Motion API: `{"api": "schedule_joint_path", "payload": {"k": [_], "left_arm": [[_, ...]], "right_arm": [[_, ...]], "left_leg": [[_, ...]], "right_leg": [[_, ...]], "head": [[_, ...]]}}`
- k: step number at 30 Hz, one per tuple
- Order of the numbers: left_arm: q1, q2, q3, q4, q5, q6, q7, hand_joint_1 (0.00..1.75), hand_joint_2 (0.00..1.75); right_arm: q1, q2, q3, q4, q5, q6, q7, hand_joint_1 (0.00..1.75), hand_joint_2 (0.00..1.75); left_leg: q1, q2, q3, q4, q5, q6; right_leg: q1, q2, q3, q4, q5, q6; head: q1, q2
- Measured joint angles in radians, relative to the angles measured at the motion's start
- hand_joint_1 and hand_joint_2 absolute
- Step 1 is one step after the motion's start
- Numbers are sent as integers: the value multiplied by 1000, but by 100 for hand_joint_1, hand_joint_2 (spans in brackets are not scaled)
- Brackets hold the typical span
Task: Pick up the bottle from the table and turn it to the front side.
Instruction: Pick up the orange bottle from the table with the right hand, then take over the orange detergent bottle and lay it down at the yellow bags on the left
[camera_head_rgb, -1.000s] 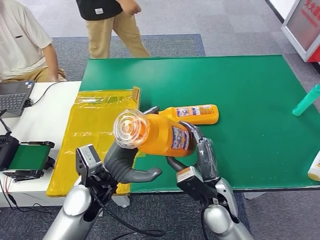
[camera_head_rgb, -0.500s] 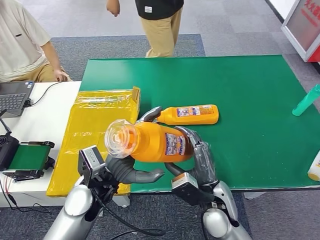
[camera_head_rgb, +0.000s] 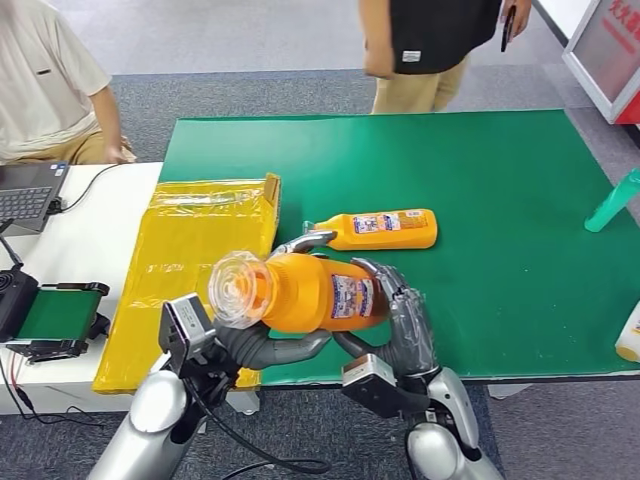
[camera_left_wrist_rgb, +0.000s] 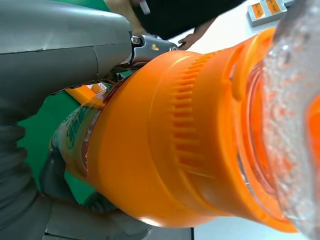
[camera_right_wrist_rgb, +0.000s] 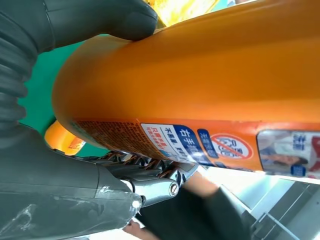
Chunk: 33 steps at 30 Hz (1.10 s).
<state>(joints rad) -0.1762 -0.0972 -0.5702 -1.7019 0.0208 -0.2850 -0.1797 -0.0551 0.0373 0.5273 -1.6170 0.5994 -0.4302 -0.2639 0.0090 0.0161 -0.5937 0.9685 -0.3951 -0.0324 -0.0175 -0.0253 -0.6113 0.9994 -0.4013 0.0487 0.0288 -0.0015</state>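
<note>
Bottle (camera_head_rgb: 302, 292) lies sideways above the green table (camera_head_rgb: 490, 180) edge. We hold it with both hands: left hand (camera_head_rgb: 260, 345) cups the neck end, right hand (camera_head_rgb: 400, 315) wraps its base.

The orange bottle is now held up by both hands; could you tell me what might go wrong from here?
The held bottle is smooth, so it might slip while the left hand and right hand turn it. It hangs near the table's front edge, so it could fall to the floor.

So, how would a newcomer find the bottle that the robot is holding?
Look at the near edge of the green table. Two orange bottles are there. The held bottle hangs above the table between the left robot hand and right robot hand, clear cap toward the camera; the other bottle lies flat.
</note>
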Motion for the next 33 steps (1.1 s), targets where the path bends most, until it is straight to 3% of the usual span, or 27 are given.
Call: {"api": "schedule_joint_path", "payload": {"k": [6,8,10,24,33], "left_arm": [[0,1,0,-2,-4,-1,2,175,175],[0,3,0,-3,-7,-2,3,175,175],[-1,5,0,-4,-10,-4,3,175,175],[5,17,-1,-10,-41,33,14,175,175],[21,53,57,-17,-309,175,18,175,175]], "right_arm": [[16,-1,0,-10,4,0,-4,79,175],[22,-2,1,-11,-1,0,-7,31,175],[27,-2,2,-12,-10,1,-12,0,175],[30,-6,6,-31,-83,15,-12,0,175],[61,-8,-48,-125,-108,37,26,0,175]], "left_leg": [[0,0,0,0,0,0],[0,0,0,0,0,0],[0,0,0,0,0,0],[0,0,0,0,0,0],[0,0,0,0,0,0]], "right_leg": [[0,0,0,0,0,0],[0,0,0,0,0,0],[0,0,0,0,0,0],[0,0,0,0,0,0],[0,0,0,0,0,0]], "head": [[0,0],[0,0],[0,0],[0,0],[0,0]]}}
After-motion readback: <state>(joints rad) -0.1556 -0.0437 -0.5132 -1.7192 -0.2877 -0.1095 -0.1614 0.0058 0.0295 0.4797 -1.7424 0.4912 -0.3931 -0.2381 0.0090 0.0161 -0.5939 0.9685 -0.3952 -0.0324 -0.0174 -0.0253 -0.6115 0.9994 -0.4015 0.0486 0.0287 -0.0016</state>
